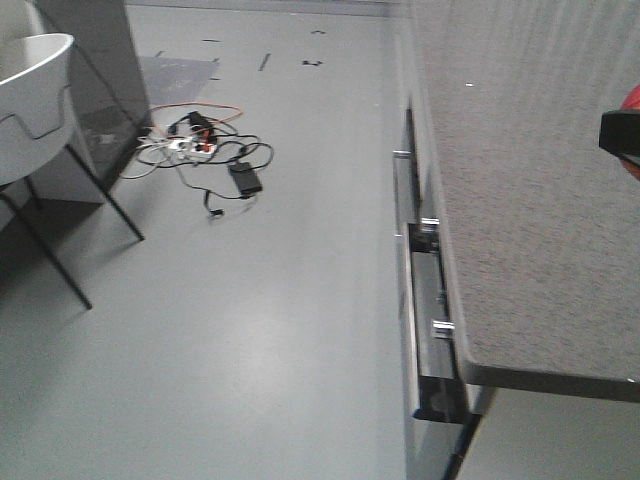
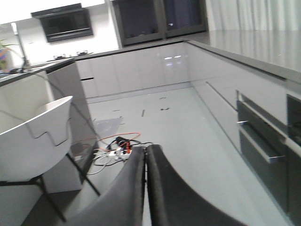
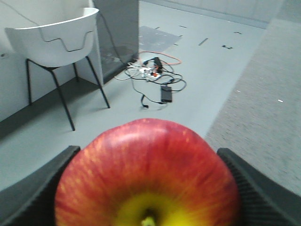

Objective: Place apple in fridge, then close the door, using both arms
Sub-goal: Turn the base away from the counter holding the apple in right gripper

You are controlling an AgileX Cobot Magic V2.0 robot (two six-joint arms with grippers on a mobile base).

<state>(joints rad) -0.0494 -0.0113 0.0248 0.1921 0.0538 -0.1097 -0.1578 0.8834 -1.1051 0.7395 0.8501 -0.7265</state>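
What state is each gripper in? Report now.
Left gripper: closed, holding nothing.
Right gripper: closed on the apple.

Left gripper [image 2: 145, 157] pinched closed; right gripper [image 3: 149, 188] clamps the apple [image 3: 148, 162].

The front-facing view is set high and pitched steeply down onto the floor [image 1: 270, 320]. It has the countertop [image 1: 530, 200] close at 3 o'clock, the white chair [image 1: 30, 100] at 10 o'clock and the cable tangle [image 1: 205, 150] at 11 o'clock. The left wrist view sits low and nearly level, facing along the kitchen over the left gripper [image 2: 146, 150] at 6 o'clock, with the chair at 9 o'clock. The right wrist view faces forward and down, very near the apple [image 3: 148, 179], which fills 6 o'clock; the countertop lies at 3 o'clock. All three views share the chair, the cable tangle and the floor.
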